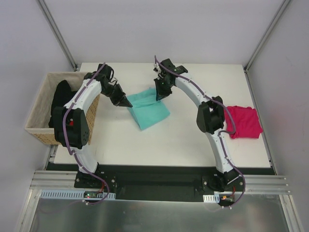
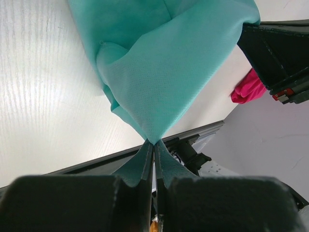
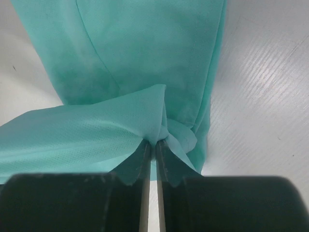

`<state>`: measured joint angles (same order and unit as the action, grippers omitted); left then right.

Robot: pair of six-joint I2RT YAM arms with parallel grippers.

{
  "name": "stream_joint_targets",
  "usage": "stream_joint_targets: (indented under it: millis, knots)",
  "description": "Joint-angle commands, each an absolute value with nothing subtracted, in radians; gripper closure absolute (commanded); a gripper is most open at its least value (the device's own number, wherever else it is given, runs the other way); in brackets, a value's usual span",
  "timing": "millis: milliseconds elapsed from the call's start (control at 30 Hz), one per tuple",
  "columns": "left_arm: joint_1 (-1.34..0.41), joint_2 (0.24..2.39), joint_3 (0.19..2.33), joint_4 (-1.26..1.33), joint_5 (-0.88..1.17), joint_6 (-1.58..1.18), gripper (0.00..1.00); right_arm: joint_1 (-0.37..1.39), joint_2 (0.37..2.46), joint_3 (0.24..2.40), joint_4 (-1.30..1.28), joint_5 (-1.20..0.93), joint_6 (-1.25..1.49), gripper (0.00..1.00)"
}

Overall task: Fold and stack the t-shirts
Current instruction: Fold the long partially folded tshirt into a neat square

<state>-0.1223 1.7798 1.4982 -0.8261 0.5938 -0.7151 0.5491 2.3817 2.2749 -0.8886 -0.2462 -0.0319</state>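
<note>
The teal-mint t-shirt lies partly folded in the middle of the white table, its far edge lifted. My left gripper is shut on its left far corner, and in the left wrist view the cloth fans out from the pinched tip at my left gripper. My right gripper is shut on the right far corner; the right wrist view shows the teal cloth bunched at my right gripper. The magenta-pink t-shirt lies folded at the table's right side, also visible as a pink patch.
A wicker basket with dark cloth in it stands off the table's left edge, beside the left arm. The right arm's elbow hangs close to the pink shirt. Bare table lies between the teal shirt and the near edge.
</note>
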Motion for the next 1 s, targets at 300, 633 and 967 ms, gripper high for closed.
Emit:
stream_joint_targets:
  millis: [300,633,967]
  knots:
    - [-0.106,1.778,1.482,-0.851,0.581,-0.686,0.83,0.532,2.370,2.335,-0.842,-0.222,-0.067,0.58]
    - [-0.104,1.770,1.477,-0.853,0.566,-0.686,0.74,0.517,2.321,2.309,-0.804,-0.172,-0.063,0.57]
    - [-0.104,1.721,1.402,-0.851,0.552,-0.680,0.74,0.512,2.204,2.115,-0.811,-0.173,-0.072,0.60]
